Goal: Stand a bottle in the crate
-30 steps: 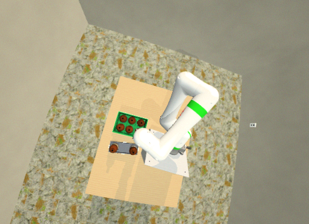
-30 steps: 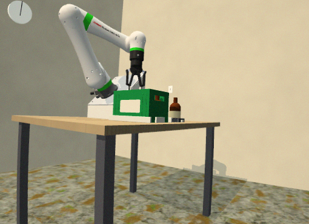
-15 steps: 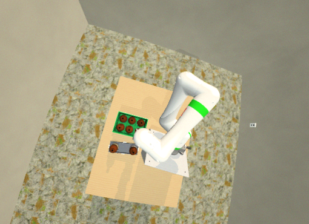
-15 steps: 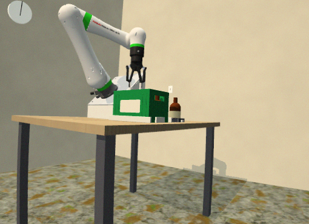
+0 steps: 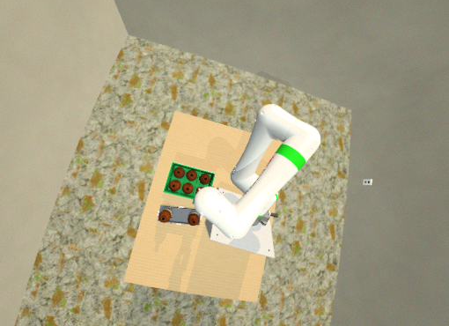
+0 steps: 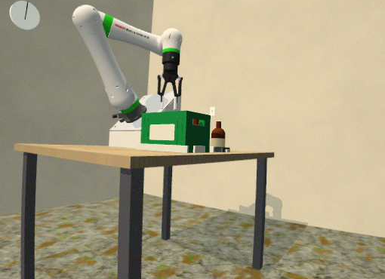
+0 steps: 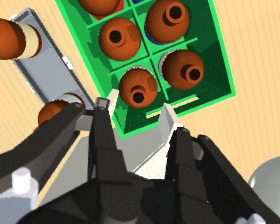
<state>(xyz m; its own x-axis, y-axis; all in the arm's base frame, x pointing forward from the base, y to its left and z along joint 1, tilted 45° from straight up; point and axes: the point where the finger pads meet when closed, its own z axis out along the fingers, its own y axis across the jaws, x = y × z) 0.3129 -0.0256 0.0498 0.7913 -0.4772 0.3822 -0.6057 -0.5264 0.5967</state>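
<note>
The green crate (image 5: 195, 181) stands on the wooden table and holds several brown bottles, one per cell. In the wrist view the crate (image 7: 155, 55) lies below my gripper (image 7: 138, 106). The fingers stand apart with nothing between them, straight above a brown bottle (image 7: 138, 86) that stands in the nearest corner cell. In the exterior view the gripper (image 6: 170, 101) hangs just above the crate's (image 6: 175, 127) top edge. The grey tray (image 5: 178, 215) beside the crate carries two upright bottles (image 5: 165, 216) (image 5: 194, 218). In the top view the arm hides the gripper.
The robot's white base plate (image 5: 244, 231) sits on the table right next to the crate and tray. One tray bottle (image 6: 217, 135) shows past the crate near the table's far edge. The tray (image 7: 45, 65) runs along the crate's side.
</note>
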